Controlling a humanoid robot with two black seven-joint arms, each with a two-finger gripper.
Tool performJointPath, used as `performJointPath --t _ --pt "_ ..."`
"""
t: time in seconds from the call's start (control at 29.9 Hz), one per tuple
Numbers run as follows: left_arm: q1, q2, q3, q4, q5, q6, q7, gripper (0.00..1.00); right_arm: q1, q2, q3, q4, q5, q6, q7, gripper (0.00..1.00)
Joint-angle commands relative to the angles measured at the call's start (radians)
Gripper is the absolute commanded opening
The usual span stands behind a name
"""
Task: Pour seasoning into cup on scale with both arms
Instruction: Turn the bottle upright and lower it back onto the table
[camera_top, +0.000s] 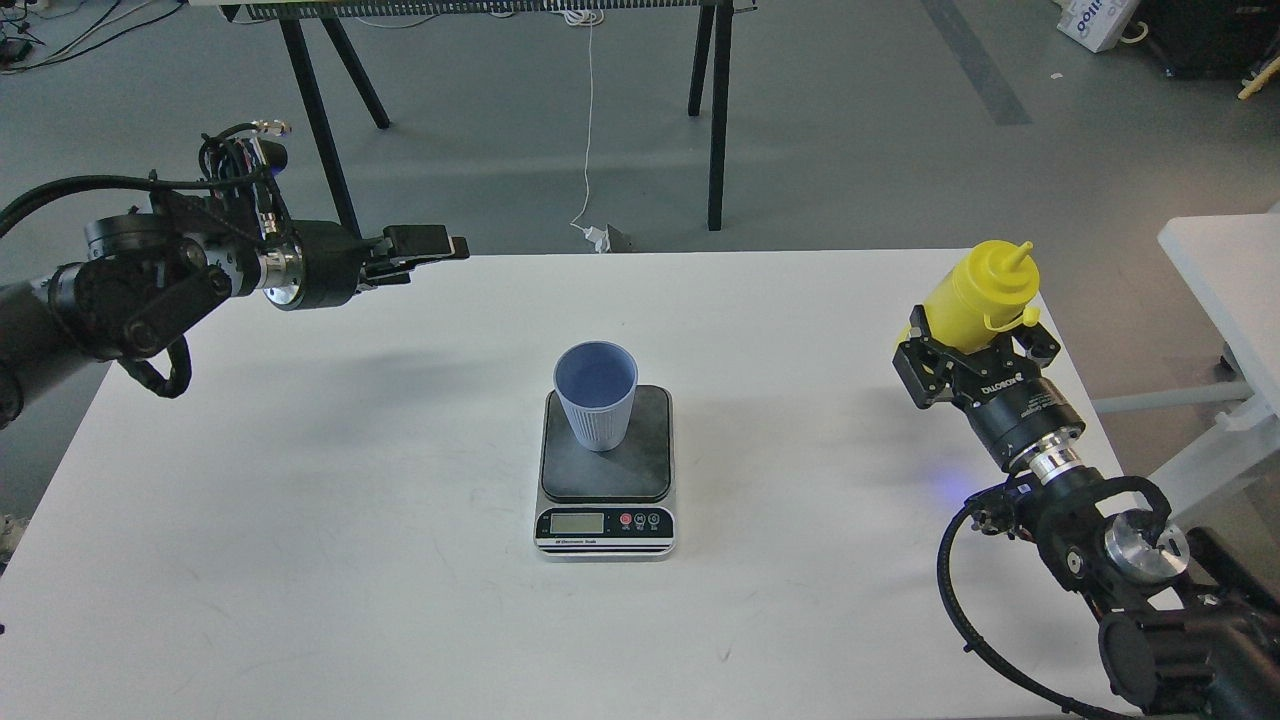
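Scale: a small flat digital kitchen scale (606, 470) with a dark grey square platform and a silver-black front sits at the middle of the white rectangular table (330, 520), its LCD display and red button facing the near edge.
Cup: a light blue-grey ribbed plastic cup (596, 394) stands upright near the centre of the platform, mouth open.
Seasoning: a yellow plastic squeeze bottle (980, 290) with a pointed nozzle is held over the table's right edge, well apart from the cup, nozzle tilted up and to the right.
Right arm: the black right gripper (972, 352) clamps the bottle's lower body, one finger on each side.
Left arm: the black left gripper (420, 252) hangs over the table's far left corner, pointing right, holding nothing; whether its fingers are wide or narrow cannot be told from this side-on angle.
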Motion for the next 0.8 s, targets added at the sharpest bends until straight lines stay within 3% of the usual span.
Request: performJointPath --t 0.0,0.47,0.77 --pt "0.000 -0.001 0.000 0.000 0.000 0.000 0.000 0.99 -0.041 0.020 -0.006 -0.008 -0.003 0.003 0.003 0.21" --pt "0.001 0.000 0.001 0.000 0.002 0.000 0.000 0.99 -0.047 0.070 -0.090 -0.137 -0.014 0.003 0.006 0.30" --pt "0.001 0.000 0.001 0.000 0.000 0.000 0.000 0.99 -0.044 0.072 -0.145 -0.130 -0.015 0.003 0.008 0.43"
